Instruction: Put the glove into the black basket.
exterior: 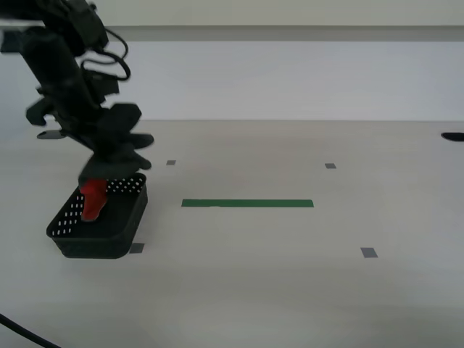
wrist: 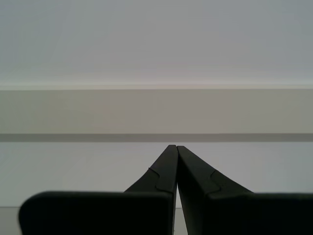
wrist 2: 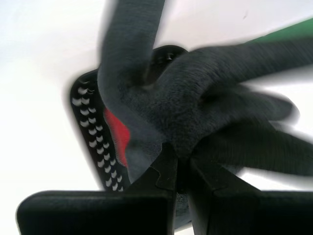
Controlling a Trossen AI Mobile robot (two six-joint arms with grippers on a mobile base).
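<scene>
My second gripper (exterior: 107, 172) is shut on the glove (exterior: 93, 200) and holds it over the black basket (exterior: 109, 233) at the exterior view's left. The red cuff hangs down inside the basket's opening. In the second wrist view the dark grey glove (wrist 2: 195, 107) fills the frame, pinched between the closed jaws of my second gripper (wrist 2: 182, 166), with a bit of red cuff and the basket's perforated wall (wrist 2: 93, 137) below it. My first gripper (wrist: 175, 149) is shut and empty, pointing at a pale wall.
A green tape strip (exterior: 247, 204) lies on the pale table to the right of the basket. Small grey tape squares (exterior: 369, 252) mark the table. A black cable (exterior: 22, 333) crosses the near left corner. A dark object (exterior: 452, 136) shows at the right edge.
</scene>
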